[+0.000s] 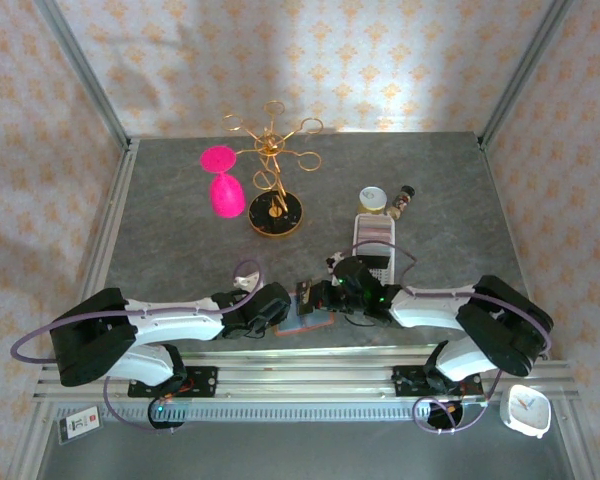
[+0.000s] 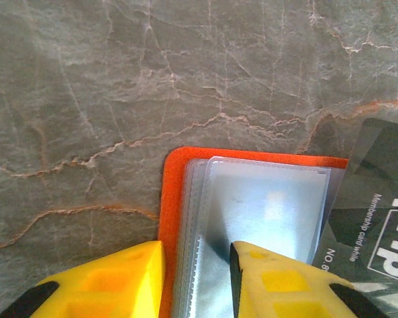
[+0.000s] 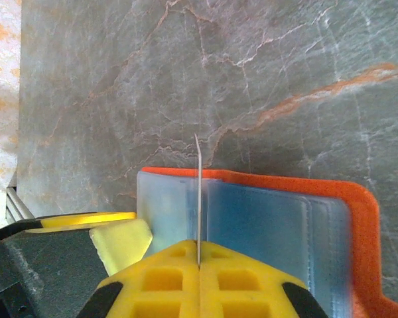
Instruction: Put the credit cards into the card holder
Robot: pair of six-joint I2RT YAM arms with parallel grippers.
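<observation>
While the right jaws stand pressed fully together on a credit card (image 3: 198, 179), held upright and seen edge-on as a thin pale line between the yellow fingers (image 3: 252, 278), the insertion step looks to be in hand. The card's free end points down at the open card holder (image 3: 272, 225), roughly in line with the seam between its bluish pocket leaves. The left jaws are part-way open, one of their fingers (image 2: 119, 281) over bare counter (image 2: 119, 99) and the other over the holder's clear sleeve, straddling its orange border. Whether they press or pinch anything I cannot tell. A dark card with membership lettering (image 2: 378, 232) overlaps the holder's corner beside them (whether it is the held one I cannot tell).

Next, in my judgement, the card needs tipping flatter and its leading edge lining up with a pocket mouth. Then it needs a slow slide in while the left side steadies the holder against skidding.

From above, the holder lies close to the counter's near edge between the two wrists, so room there is tight. The white slotted tray (image 1: 373, 240) sits just behind the right wrist; the gold rack (image 1: 273, 200) and pink glass (image 1: 223, 180) are close together, with open counter at far left
</observation>
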